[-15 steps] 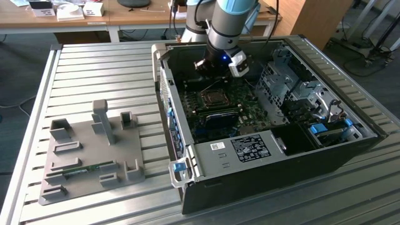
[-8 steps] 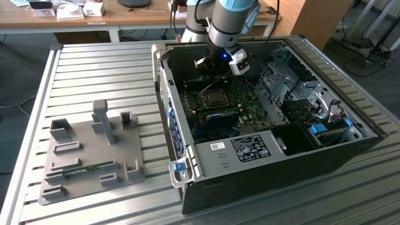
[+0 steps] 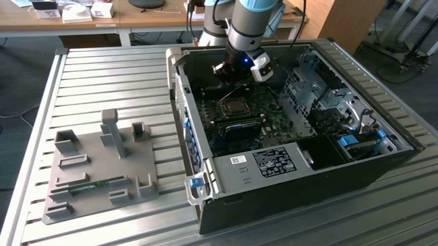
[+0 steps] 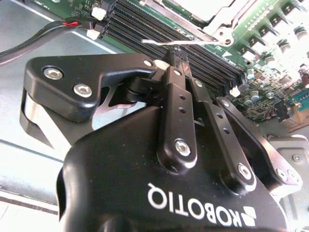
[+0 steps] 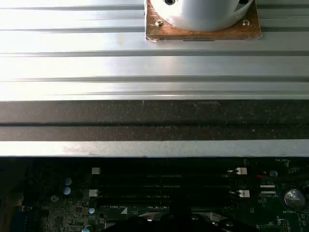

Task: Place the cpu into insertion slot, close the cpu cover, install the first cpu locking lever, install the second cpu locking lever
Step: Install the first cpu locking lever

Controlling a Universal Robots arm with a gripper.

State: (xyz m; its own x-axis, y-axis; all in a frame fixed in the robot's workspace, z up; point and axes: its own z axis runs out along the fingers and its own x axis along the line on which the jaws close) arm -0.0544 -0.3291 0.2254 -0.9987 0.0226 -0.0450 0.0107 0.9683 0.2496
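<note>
Gripper [image 4: 179, 51] hangs over the motherboard [image 4: 273, 26] just beside the cpu cover [image 4: 212, 14]; I see its fingers pressed together, tips meeting a thin locking lever [image 4: 154, 42].

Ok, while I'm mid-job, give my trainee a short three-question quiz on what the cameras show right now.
1. True or false: in the second wrist view the tool stands wide open.
2. Pick one. What lies right at the tool's tips in the second wrist view? A) a thin silvery lever B) a loose screw C) a coiled cable
3. Fill the gap: in the exterior view, the grey fixture tray sits to that view's ___ of the computer case.

Key: 1 false; 2 A; 3 left.
</note>
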